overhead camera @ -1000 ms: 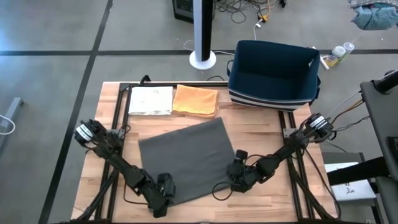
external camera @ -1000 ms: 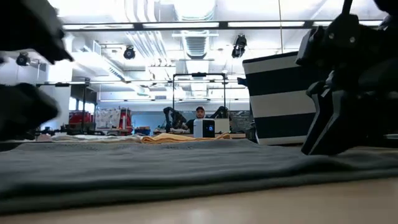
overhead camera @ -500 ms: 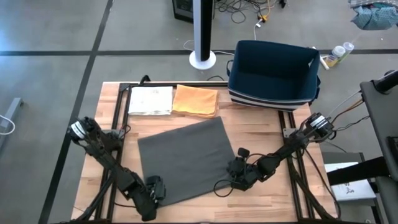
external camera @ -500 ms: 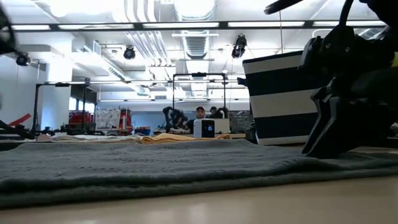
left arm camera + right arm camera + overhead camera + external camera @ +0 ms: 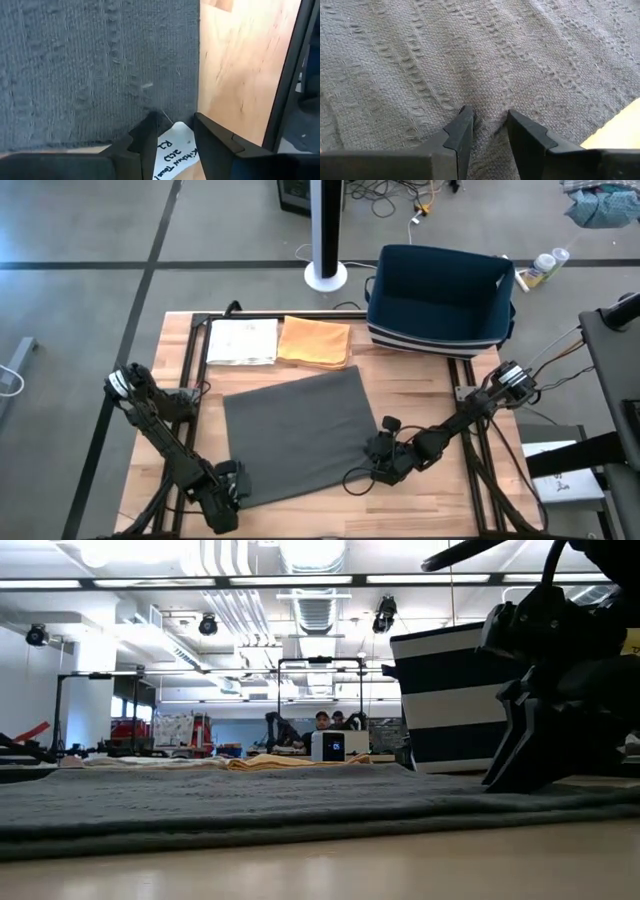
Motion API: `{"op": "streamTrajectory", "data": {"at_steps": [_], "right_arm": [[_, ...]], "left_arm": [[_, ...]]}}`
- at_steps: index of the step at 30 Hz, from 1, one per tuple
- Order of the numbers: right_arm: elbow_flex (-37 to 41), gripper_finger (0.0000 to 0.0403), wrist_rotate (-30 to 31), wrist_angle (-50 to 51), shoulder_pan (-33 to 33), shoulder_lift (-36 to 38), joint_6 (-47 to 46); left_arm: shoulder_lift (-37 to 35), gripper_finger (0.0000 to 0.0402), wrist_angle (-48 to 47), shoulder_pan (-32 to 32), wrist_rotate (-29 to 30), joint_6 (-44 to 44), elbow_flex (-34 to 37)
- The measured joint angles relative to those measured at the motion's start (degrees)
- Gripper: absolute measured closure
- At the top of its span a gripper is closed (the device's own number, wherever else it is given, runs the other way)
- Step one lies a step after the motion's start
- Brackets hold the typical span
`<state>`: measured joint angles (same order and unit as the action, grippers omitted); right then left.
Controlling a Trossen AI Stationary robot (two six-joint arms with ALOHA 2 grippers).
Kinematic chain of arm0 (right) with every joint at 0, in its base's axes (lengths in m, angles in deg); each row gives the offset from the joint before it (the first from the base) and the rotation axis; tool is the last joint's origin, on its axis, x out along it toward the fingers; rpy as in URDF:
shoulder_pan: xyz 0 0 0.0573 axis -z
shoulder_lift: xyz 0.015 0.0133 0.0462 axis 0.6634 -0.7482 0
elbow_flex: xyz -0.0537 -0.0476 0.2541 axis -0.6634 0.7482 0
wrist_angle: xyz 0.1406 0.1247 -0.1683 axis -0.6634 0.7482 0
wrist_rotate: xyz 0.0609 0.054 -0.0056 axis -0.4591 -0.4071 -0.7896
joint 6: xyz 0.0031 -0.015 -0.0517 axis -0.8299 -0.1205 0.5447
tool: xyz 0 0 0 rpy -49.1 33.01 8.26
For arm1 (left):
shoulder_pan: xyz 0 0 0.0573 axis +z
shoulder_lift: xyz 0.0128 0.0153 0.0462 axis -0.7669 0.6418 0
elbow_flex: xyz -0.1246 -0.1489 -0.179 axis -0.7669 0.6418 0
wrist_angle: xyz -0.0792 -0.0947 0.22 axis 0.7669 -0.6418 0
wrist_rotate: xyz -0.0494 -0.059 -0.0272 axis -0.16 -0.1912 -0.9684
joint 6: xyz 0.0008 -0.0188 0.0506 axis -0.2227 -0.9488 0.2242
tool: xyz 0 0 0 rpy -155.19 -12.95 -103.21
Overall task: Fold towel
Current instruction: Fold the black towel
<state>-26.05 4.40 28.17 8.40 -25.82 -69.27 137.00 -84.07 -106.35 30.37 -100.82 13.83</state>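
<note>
A dark grey towel (image 5: 300,430) lies spread flat on the wooden table, turned a little askew. My left gripper (image 5: 228,485) stands open at its near left corner. In the left wrist view its fingers (image 5: 147,127) flank a white handwritten tag (image 5: 172,147) that sticks out from the towel's corner (image 5: 192,112). My right gripper (image 5: 378,458) is open at the towel's near right corner, its tips down on the cloth (image 5: 470,50). In the low view the towel (image 5: 250,805) lies flat across the picture. My left gripper stands over the towel's near left corner from above, pointing steeply down; I cannot tell whether its fingertips touch the cloth or the tag. My right gripper rests both fingertips (image 5: 465,115) on the towel's top face (image 5: 489,131) near the near right corner, slanting down from the table's right. The cloth lies on the table between them.
At the table's far edge lie a folded white cloth (image 5: 242,340) and a folded orange cloth (image 5: 315,342), with a dark blue striped basket (image 5: 440,295) to their right. Black frame rails (image 5: 195,370) run along the table's sides. People show in the room behind.
My left gripper has gone along the towel's near edge toward the table's left edge, as far as the near left corner, and has left the low view. The towel's left part has shifted a little toward the far side, and my right gripper has hardly moved.
</note>
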Motion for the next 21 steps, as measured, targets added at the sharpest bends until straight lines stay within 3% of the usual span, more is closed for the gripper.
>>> {"op": "streamTrajectory", "data": {"at_steps": [9,15,18,21], "right_arm": [[-6.1,0.0271,0.4,0.0,-0.1,2.1,9.5],[-9.9,0.0266,1.0,-15.7,1.1,-1.4,20.9],[-13.4,0.0267,-0.2,-23.3,1.4,-5.3,26.2],[-19.5,0.0272,-1.9,-23.9,1.7,-10.0,29.4]], "left_arm": [[-3.5,0.0293,-3.9,-5.9,-2.6,-13.1,-0.6],[0.9,0.0307,-2.6,-10.0,8.9,-19.5,-0.3],[4.3,0.0315,0.9,-9.5,10.7,-17.6,-0.4],[7.2,0.0322,4.8,-8.1,11.9,-14.8,-1.2]]}}
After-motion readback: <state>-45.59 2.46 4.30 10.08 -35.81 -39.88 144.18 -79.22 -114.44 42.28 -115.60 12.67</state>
